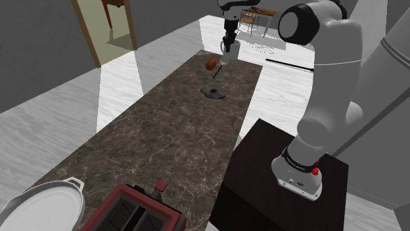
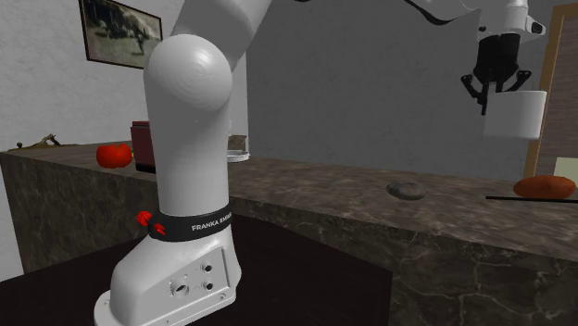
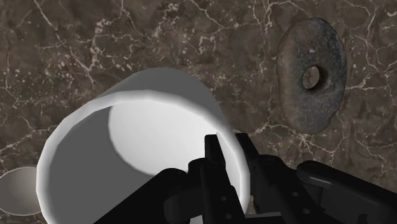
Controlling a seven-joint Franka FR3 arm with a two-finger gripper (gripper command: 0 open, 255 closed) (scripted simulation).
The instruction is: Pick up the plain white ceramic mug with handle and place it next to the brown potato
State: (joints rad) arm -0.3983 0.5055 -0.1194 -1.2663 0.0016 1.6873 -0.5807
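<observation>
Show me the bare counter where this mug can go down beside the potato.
Bare marble counter lies between the potato and the grey holed disc, roughly under the mug in the gripper. The long stretch from disc to red toaster is bare too. The shoulder view's lower-left end is crowded: toaster and white pot.

Which way the mug's point(image 3: 146, 133) handle points I cannot tell, and the gripper point(image 3: 228, 147) covers part of its rim in the wrist view. At the counter's near end, the pot point(image 1: 46, 200) and the red toaster point(image 1: 141, 210) run off the shoulder view's bottom edge. In the second exterior view, the arm point(image 2: 194, 139) blocks most of that toaster.
</observation>
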